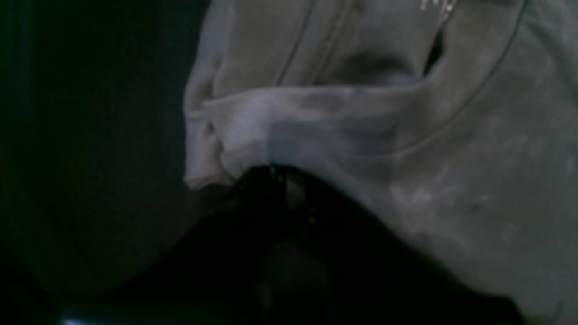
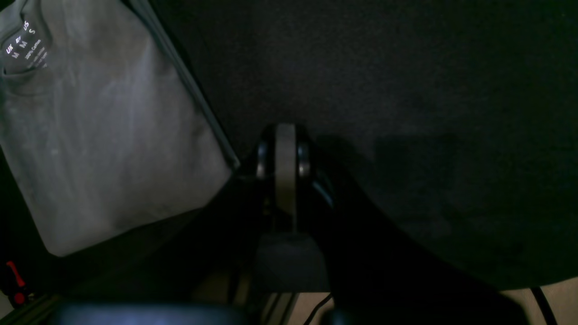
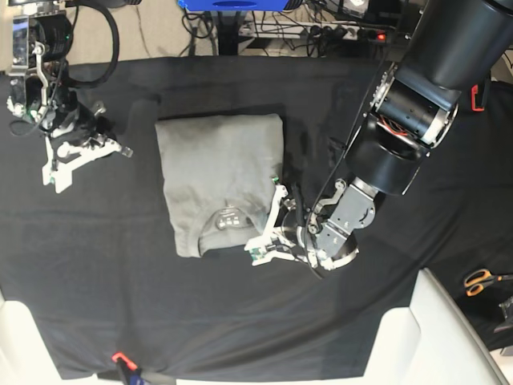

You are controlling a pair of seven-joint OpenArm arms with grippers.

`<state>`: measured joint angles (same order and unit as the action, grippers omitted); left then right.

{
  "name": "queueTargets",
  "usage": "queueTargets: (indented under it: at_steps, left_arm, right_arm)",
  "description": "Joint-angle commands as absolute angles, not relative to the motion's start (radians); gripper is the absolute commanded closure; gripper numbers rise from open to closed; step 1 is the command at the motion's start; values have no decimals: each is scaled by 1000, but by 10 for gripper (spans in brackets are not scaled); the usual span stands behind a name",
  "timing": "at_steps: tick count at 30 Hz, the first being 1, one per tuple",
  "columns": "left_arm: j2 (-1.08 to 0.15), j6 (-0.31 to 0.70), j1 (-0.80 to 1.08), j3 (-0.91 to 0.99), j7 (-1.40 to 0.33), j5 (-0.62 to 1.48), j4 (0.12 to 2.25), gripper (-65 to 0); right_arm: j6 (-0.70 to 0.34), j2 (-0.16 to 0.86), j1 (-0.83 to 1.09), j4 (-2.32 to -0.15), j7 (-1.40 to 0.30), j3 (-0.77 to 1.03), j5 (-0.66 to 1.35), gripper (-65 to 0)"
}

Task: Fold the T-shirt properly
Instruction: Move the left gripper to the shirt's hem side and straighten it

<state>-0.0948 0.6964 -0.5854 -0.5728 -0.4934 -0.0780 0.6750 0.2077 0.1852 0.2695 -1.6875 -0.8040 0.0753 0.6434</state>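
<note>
Left gripper [image 3: 268, 233] at T-shirt [image 3: 220, 172], label [image 2: 23, 45] "UK M, US S"

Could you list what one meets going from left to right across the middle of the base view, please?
Right gripper → T-shirt → left gripper at the shirt's collar corner → orange-handled scissors, with the T-shirt on the black table cloth.

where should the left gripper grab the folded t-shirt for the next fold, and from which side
Probably the collar-end corner of the T-shirt, nearest the left gripper, coming in low from that side edge. The layers there are stacked and slightly lifted off the table cloth, so a finger could slide under. The gripper is shut now, apparently already pinching that edge.
</note>
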Motion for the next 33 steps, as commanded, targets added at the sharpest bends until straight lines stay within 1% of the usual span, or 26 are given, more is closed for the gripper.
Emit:
queueTargets:
  at_steps: [1, 3, 6, 8, 11, 14, 18, 20, 23, 28, 33]
  left_arm:
    - [-110, 698, -621, -570, -498, -71, 696, 0]
    - [-143, 698, -624, -568, -536, -70, 751, 0]
    - [-205, 698, -622, -567, -613, -64, 894, 0]
    - [-239, 698, -618, -555, -676, -62, 1004, 0]
    - [-254, 698, -576, -452, -800, -62, 1191, 0]
    - [-246, 698, -443, -394, -947, -62, 1480, 0]
    - [-206, 698, -203, -395, -1004, -62, 1753, 0]
    - [-188, 698, -105, -395, -1003, -62, 1799, 0]
    - [-177, 698, 10, -394, -998, -62, 1814, 0]
    - [-183, 698, 82, -392, -911, -71, 1805, 0]
    - [-183, 698, 107, -395, -903, -70, 1784, 0]
  right_arm:
    - [197, 196, 262, -1713, -796, 74, 647, -8]
    - [196, 196, 268, -1736, -796, 73, 647, -8]
    - [196, 197, 271, -1768, -797, 61, 647, -8]
    - [196, 220, 272, -1790, -797, 21, 647, -8]
    - [197, 229, 278, -1813, -797, -36, 647, -8]
    - [197, 225, 292, -1817, -796, -50, 647, -8]
    - [197, 229, 321, -1821, -791, -44, 647, -8]
    - [197, 231, 335, -1831, -791, -42, 647, -8]
    - [197, 232, 360, -1833, -789, -39, 647, -8]
    - [197, 232, 390, -1833, -789, 7, 647, -8]
    - [196, 232, 417, -1842, -789, 48, 647, -8]
